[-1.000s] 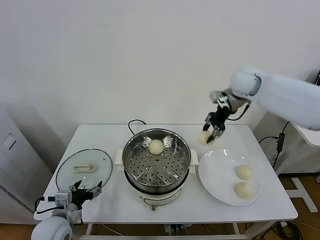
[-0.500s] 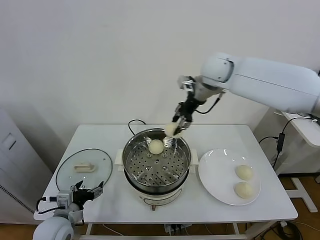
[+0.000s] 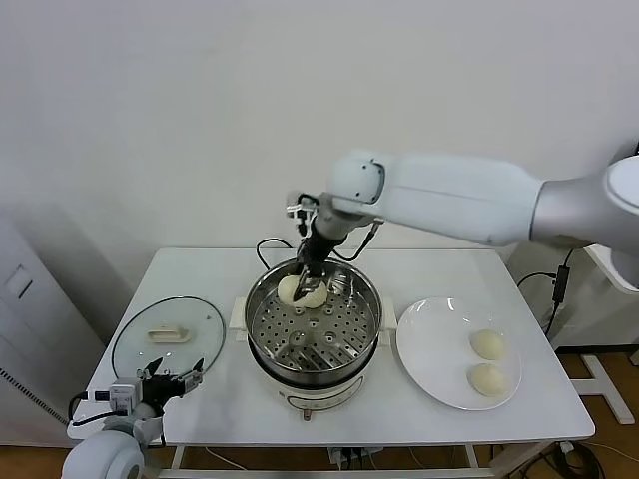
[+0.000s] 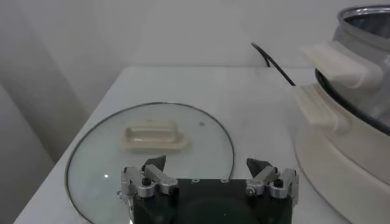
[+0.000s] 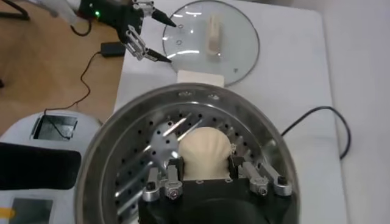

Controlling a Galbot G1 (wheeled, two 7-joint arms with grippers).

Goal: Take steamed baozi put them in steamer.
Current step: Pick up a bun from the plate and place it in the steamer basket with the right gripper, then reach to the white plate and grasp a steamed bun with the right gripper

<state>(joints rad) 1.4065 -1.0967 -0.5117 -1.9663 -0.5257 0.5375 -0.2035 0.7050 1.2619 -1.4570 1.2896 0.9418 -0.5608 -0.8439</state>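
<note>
1. Stainless-steel steamer (image 3: 313,334) stands at the middle of the white table (image 3: 519,394), its perforated tray exposed; this pot serves as the landmark below.
2. Right gripper (image 3: 309,280) is over the far side of the steamer, inside its rim line, with its arm reaching in from the robot's right.
3. Right gripper's jaws are closed on one steamed baozi (image 5: 204,151); the right wrist view shows the cream-white bun between the fingers (image 5: 166,181), above the perforated tray.
4. In the head view, a pale bun mass (image 3: 299,291) sits at the far part of the tray under the gripper; whether it is one bun or two together cannot be told there.
5. White plate (image 3: 429,349) lies just beside the steamer on the robot's right and carries two more baozi, one (image 3: 487,344) farther back and one (image 3: 488,379) nearer the front edge.
6. Glass lid (image 3: 167,336) with a cream handle lies flat to the robot's left of the steamer.
7. Left gripper (image 3: 173,383) is parked well to the steamer's left, at the lid's near edge, with jaws spread wide and nothing between them.
8. A black cord (image 3: 268,247) loops on the table behind the steamer.
</note>
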